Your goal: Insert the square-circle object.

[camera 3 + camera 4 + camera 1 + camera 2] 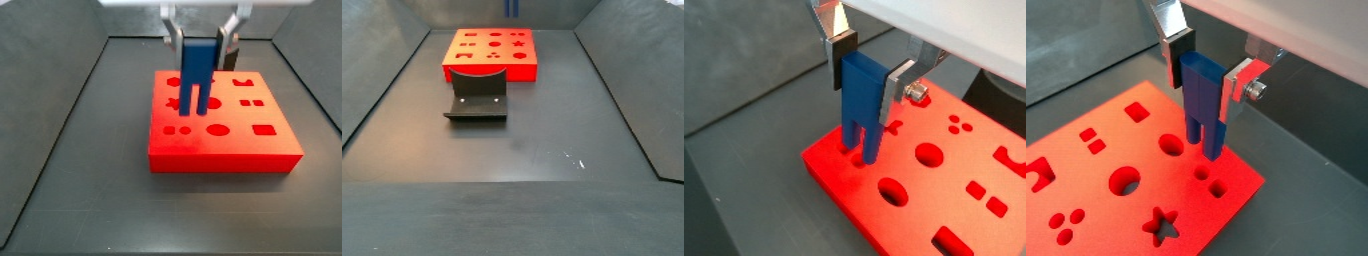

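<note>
My gripper (871, 78) is shut on the blue square-circle object (862, 105), gripping its upper part with the two prong legs pointing down. The legs hang just over the red block (951, 190) near one corner. In a wrist view the gripper (1211, 78) holds the blue object (1204, 110) with its prong tips just short of a small round hole and a small square hole (1217, 187) in the red block (1173, 190). I cannot tell if the tips touch the surface. In a side view the gripper (201, 42), the blue object (198, 75) and the red block (221, 158) all show.
The red block (489, 70) lies at the far end of a dark grey bin with sloped walls. The fixture (476, 100) stands on the floor just in front of it. The red block's top has several shaped holes.
</note>
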Controlling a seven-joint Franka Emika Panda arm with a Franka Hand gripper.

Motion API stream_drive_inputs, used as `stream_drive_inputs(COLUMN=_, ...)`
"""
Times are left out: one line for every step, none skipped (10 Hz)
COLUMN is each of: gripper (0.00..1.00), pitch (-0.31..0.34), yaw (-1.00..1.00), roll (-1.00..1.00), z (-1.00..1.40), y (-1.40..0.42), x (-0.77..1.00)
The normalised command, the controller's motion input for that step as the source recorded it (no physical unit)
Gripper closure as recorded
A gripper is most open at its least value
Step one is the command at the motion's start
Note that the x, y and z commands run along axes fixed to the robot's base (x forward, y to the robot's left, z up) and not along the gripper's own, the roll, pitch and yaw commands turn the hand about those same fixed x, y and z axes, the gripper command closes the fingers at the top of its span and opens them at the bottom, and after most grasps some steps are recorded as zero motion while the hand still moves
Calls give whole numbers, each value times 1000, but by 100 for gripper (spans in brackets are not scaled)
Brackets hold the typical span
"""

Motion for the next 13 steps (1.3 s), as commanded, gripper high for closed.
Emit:
stream_drive_inputs(gripper=100, pitch=-81, yaw=0, roll=287, z=-397, y=0, x=0)
stream_drive_inputs(gripper=100, pitch=-104, yaw=0, roll=194, z=-394, y=17, x=-97)
stream_drive_inputs(gripper=100, pitch=-67, yaw=0, roll=116, z=-203, y=69, x=-246)
stream_drive_inputs(gripper=100, pitch=-87, yaw=0, roll=49, z=-131, y=0, x=-189)
stream_drive_inputs(gripper=100, pitch=-123, yaw=40, roll=0, z=-174, y=17, x=-77)
stream_drive_inputs(gripper=100, pitch=-209, yaw=0, roll=-74, z=-194, y=11, x=-117)
stream_drive_inputs(gripper=100, pitch=-209, yaw=0, roll=-66, z=-146, y=0, x=0)
stream_drive_inputs(gripper=100, pitch=-194, yaw=0, roll=-34, z=-214, y=0, x=-40)
stream_drive_inputs(gripper=100, pitch=-171, yaw=0, roll=0, z=-243, y=0, x=-80)
stream_drive_inputs(gripper=100, pitch=-139, yaw=0, roll=0, z=-174, y=11, x=-160)
stream_drive_inputs(gripper=100, pitch=-111, yaw=0, roll=0, z=-111, y=0, x=-123)
stream_drive_inputs(gripper=100, pitch=-100, yaw=0, roll=0, z=-120, y=0, x=-40)
stream_drive_inputs(gripper=100, pitch=-80, yaw=26, roll=4, z=-109, y=0, x=0)
